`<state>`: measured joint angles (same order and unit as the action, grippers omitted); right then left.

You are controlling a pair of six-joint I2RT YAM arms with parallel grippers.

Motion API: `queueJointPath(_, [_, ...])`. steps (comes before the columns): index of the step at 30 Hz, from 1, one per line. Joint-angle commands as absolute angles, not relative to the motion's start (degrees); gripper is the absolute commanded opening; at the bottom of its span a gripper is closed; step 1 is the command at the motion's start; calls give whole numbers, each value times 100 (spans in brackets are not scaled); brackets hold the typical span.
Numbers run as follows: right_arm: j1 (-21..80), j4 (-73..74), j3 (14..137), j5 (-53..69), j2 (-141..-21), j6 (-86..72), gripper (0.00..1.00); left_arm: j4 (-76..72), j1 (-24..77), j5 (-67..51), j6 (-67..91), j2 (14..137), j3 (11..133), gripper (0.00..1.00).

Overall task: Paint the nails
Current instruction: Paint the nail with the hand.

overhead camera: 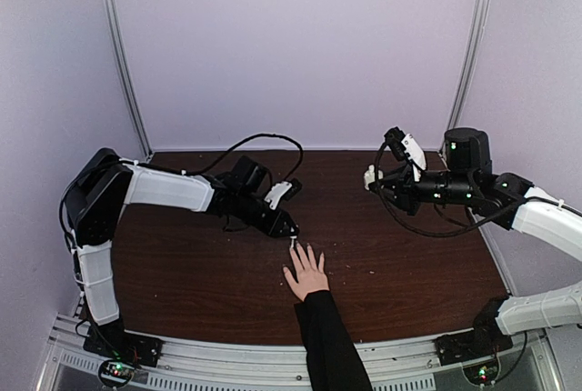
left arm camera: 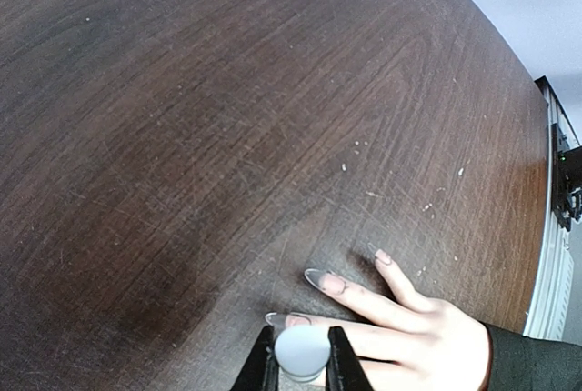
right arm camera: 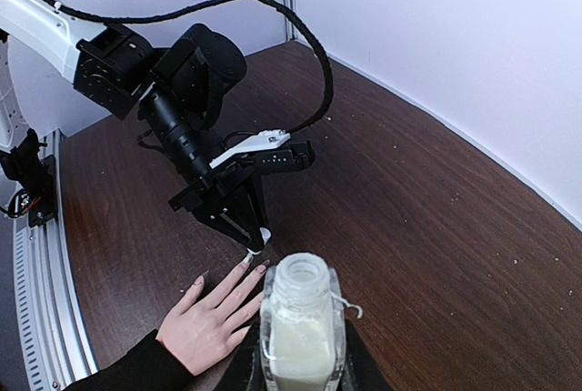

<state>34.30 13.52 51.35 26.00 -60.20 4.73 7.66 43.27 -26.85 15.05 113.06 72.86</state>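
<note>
A light-skinned hand (overhead camera: 306, 273) with a black sleeve (overhead camera: 332, 345) lies flat on the brown table, fingers spread toward the back. Its long nails (left arm camera: 320, 278) show in the left wrist view. My left gripper (left arm camera: 302, 361) is shut on a small white cap (left arm camera: 302, 351), whose lower end hangs right at the tip of one finger's nail (left arm camera: 277, 320). From the right wrist view, the left gripper (right arm camera: 250, 241) points down at the fingertips (right arm camera: 244, 265). My right gripper (right arm camera: 302, 368) is shut on a clear, uncapped bottle (right arm camera: 302, 332) of pale liquid, held upright above the table at right (overhead camera: 373, 175).
A black cable (overhead camera: 264, 141) loops over the table behind the left arm. A metal rail (overhead camera: 273, 355) runs along the near edge, and pale walls close in the back and sides. White specks dot the tabletop (left arm camera: 364, 150).
</note>
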Motion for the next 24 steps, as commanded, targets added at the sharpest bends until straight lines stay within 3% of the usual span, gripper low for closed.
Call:
queueJointPath(1, [3400, 1232, 5103, 2533, -5941, 492, 0, 699, 4366, -2710, 1510, 11416, 7405, 0])
queueJointPath(24, [3394, 1241, 5098, 2510, -5924, 501, 0, 886, 4368, -2495, 1457, 11505, 7534, 0])
